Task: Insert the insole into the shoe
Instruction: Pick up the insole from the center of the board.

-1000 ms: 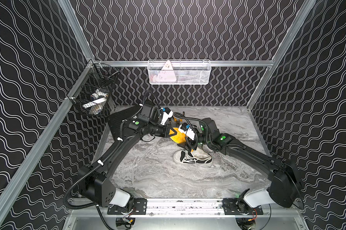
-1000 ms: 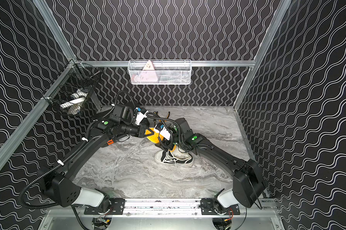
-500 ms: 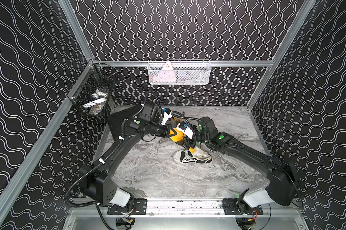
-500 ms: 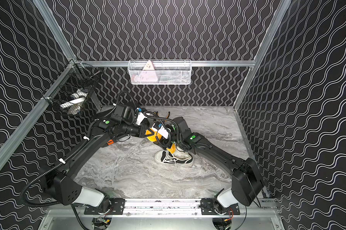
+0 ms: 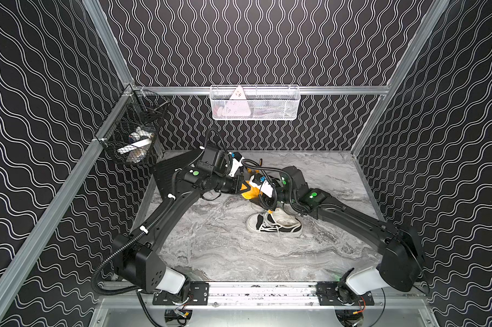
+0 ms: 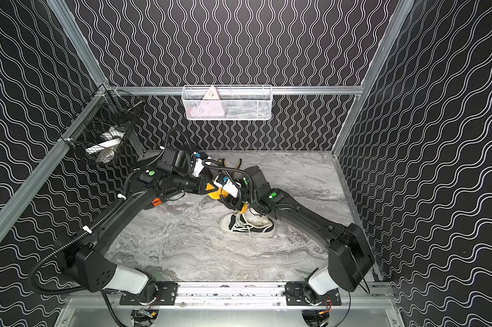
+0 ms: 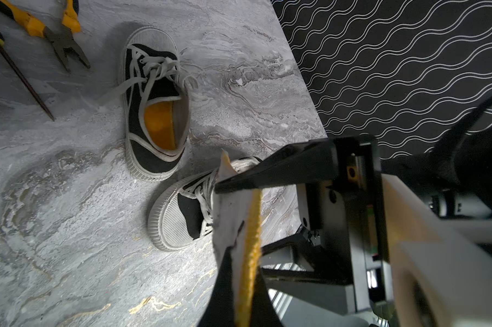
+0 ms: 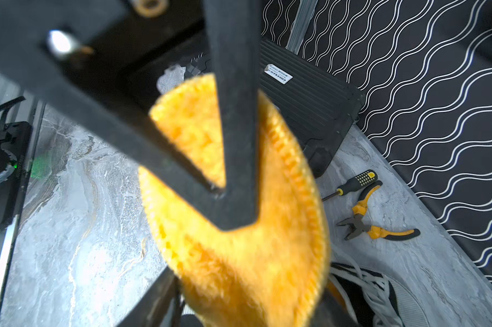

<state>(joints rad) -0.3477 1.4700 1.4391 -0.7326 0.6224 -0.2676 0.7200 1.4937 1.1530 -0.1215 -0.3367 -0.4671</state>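
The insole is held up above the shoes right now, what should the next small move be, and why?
Probably close the right gripper firmly on the insole at its free end. The left gripper pinches one end in the air, the right one sits at it without a clear grip, and the shoe lies just below. Two holds should help aim the curved insole into the opening.

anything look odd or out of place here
Yes: yellow-handled pliers and a screwdriver lie on the table near one shoe, tools unrelated to fitting the insole. That shoe's laces trail loose.
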